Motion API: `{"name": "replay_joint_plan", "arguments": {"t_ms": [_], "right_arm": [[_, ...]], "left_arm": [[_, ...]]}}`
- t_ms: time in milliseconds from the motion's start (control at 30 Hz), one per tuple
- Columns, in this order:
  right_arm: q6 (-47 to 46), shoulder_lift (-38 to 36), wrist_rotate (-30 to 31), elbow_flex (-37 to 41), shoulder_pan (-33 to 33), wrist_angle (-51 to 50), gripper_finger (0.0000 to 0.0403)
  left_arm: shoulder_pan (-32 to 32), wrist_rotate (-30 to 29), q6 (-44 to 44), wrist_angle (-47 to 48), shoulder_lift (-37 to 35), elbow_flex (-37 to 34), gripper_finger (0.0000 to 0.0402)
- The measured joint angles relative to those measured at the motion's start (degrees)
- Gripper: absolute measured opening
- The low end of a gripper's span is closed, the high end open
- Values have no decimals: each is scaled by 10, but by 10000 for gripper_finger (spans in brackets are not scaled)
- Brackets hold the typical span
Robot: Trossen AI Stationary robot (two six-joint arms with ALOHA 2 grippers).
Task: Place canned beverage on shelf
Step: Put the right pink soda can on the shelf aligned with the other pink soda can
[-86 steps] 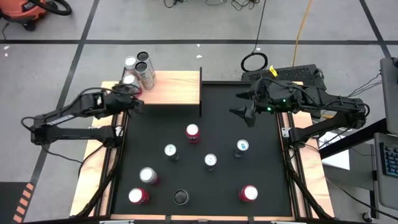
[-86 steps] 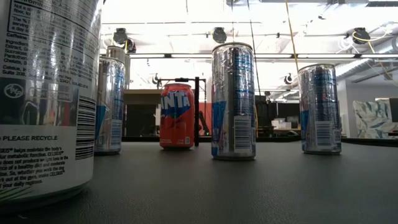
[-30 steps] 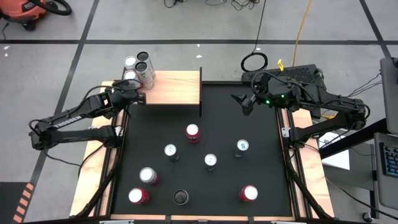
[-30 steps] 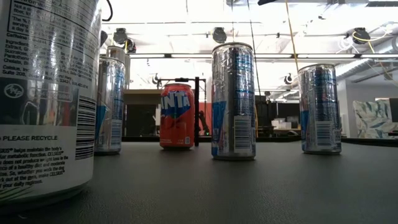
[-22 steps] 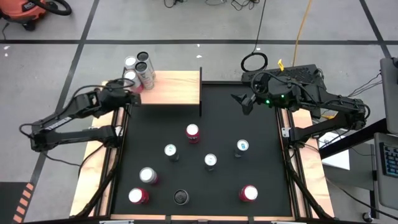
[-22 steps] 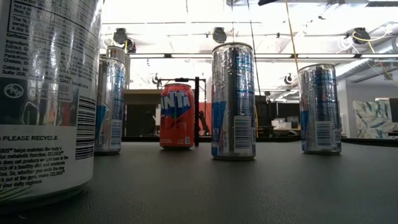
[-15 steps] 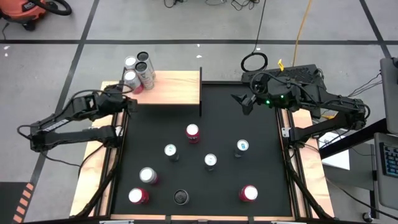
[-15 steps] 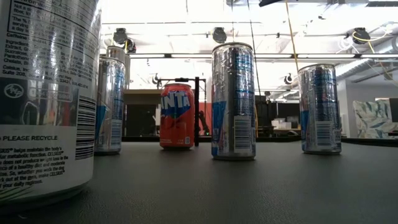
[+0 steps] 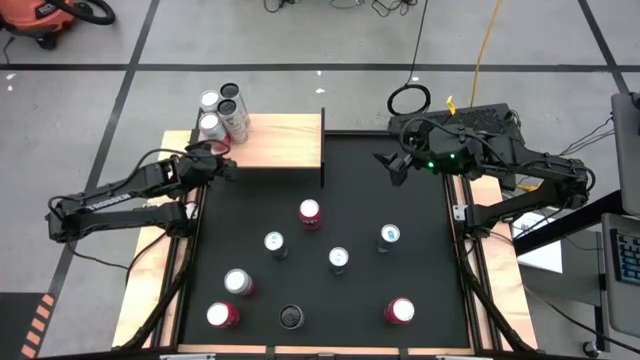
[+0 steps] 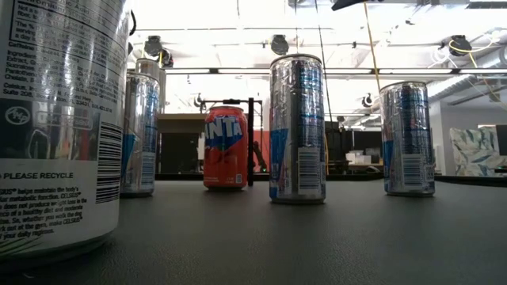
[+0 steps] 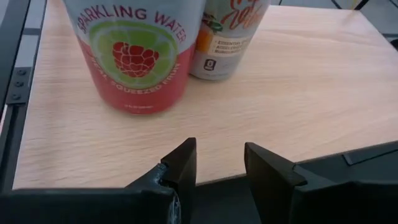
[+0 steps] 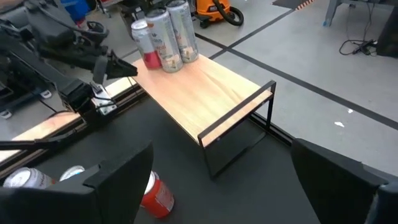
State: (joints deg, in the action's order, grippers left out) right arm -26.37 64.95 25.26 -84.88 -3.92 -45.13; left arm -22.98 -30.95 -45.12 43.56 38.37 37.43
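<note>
Now, nearest the low camera, a pale can point(image 10: 59, 127) fills the left edge of the frame, with more cans point(image 10: 297, 127) standing on the black mat point(image 9: 420, 290) behind it, none moved. Further back, at left centre of the high view, the left gripper point(image 9: 222, 167) has drawn back off the shelf point(image 9: 285, 140) and sits at its near edge, fingers parted a little with nothing between them. The raspberry sparkling-water can point(image 11: 134, 53) it carried a moment ago now stands upright on the wood, touching the slim cans point(image 9: 228, 105) at the shelf's upper-left corner. That delivery looks done; eight cans remain on the mat. At upper right, the right gripper point(image 9: 392, 166) waits, spread wide and empty.
</note>
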Motion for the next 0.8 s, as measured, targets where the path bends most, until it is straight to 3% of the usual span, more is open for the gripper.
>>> {"name": "replay_joint_plan", "arguments": {"t_ms": [133, 267, 400, 800], "right_arm": [[0, 0, 0, 0, 0, -12, 360], [0, 0, 0, 0, 0, -14, 360], [0, 0, 0, 0, 0, -15, 360], [0, 0, 0, 0, 0, -19, 360]], "left_arm": [[2, -18, 13, -6, -2, 2, 136], [1, -87, 81, -26, 3, 2, 136], [1, -101, 153, -77, 4, -11, 136], [-2, -153, 156, -84, 10, -21, 136]]}}
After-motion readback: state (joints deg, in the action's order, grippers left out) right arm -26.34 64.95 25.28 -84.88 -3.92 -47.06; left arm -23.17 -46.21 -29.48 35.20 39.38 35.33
